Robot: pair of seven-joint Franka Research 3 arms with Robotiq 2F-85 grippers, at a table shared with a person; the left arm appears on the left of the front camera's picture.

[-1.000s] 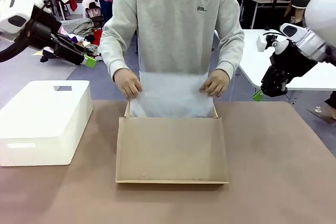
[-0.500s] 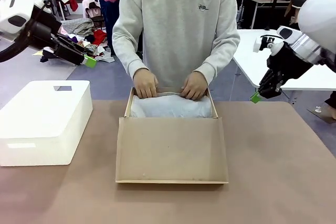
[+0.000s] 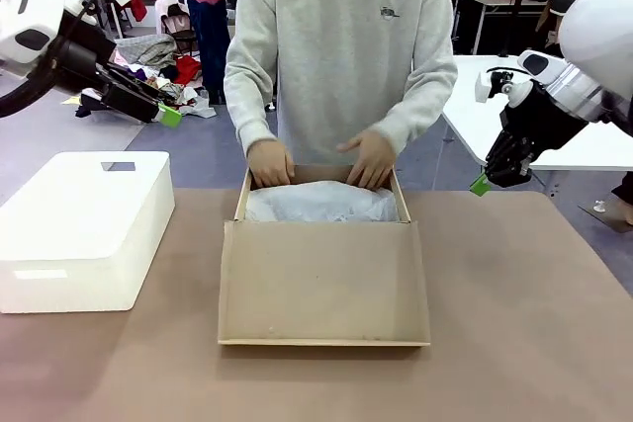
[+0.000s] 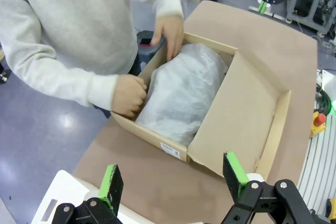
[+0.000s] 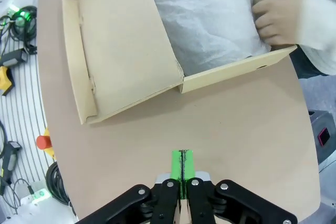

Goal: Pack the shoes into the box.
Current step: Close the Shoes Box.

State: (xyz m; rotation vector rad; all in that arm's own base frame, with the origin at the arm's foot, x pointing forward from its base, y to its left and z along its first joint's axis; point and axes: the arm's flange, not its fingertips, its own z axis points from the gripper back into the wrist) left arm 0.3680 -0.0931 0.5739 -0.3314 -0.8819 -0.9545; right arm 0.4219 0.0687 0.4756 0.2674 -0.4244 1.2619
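Front view: brown cardboard box (image 3: 324, 284), flap open, white tissue (image 3: 321, 203) covering inside.

tissue paper (image 3: 321, 203) in box (image 3: 323, 284)
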